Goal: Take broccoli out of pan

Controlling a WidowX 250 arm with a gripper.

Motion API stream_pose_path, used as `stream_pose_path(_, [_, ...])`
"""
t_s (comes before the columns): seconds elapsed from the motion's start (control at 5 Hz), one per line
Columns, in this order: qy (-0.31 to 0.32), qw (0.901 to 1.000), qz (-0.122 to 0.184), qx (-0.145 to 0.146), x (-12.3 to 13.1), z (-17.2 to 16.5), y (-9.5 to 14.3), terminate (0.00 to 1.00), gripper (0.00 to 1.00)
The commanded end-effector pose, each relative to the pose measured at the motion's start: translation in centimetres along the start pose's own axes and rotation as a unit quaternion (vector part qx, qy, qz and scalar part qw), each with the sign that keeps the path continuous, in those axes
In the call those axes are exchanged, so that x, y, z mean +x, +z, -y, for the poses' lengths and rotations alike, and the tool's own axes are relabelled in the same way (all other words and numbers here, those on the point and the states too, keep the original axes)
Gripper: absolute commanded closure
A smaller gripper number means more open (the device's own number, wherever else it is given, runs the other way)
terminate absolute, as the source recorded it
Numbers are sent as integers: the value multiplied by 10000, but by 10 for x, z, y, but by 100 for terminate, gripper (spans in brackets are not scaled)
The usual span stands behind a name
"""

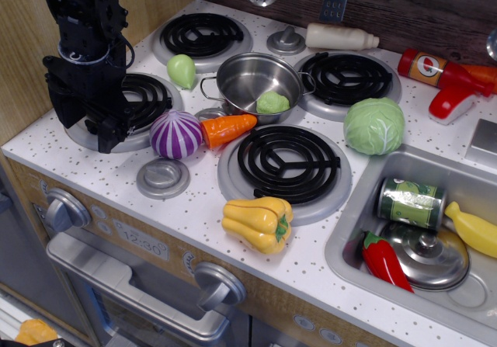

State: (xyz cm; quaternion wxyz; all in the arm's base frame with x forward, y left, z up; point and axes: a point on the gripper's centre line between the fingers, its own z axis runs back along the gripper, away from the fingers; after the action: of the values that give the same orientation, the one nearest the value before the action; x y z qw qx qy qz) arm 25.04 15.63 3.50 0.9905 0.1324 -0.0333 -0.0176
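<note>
The broccoli (272, 102), a small light green lumpy piece, lies inside the pan (247, 75), against its right inner wall. The pan is a shiny steel pot with wire loop handles, standing between the burners at the middle of the toy stove. My gripper (109, 133) is black and hangs over the front-left burner, well to the left of the pan and apart from it. Its fingers point down near the burner surface and hold nothing; whether they are open or shut does not show.
A purple onion (175, 134) and a carrot (227, 129) lie just in front of the pan. A pale green pear-shaped piece (182, 71) lies to its left, a cabbage (374, 126) to its right, a yellow pepper (258, 223) in front. The sink (349, 223) holds a can, lid, chili and banana.
</note>
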Motion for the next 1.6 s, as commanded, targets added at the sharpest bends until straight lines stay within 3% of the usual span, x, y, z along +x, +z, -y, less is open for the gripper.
stream_pose_path(0.0, [0, 10000, 0, 0, 0, 0, 0, 0, 0])
stream_pose_path(0.2, [357, 9987, 18, 356, 6, 20, 38, 0, 0])
stream_pose_path(0.4, [676, 9957, -86, 620, 37, 37, 88, 0, 0])
stream_pose_path(0.6, [888, 9927, 145, 804, 66, 53, 108, 0, 0])
stream_pose_path(1.0, [1140, 9885, 636, 764, 115, 74, 85, 0, 0])
stream_pose_path(1.4, [908, 9903, 931, 490, 151, 92, 72, 0, 0])
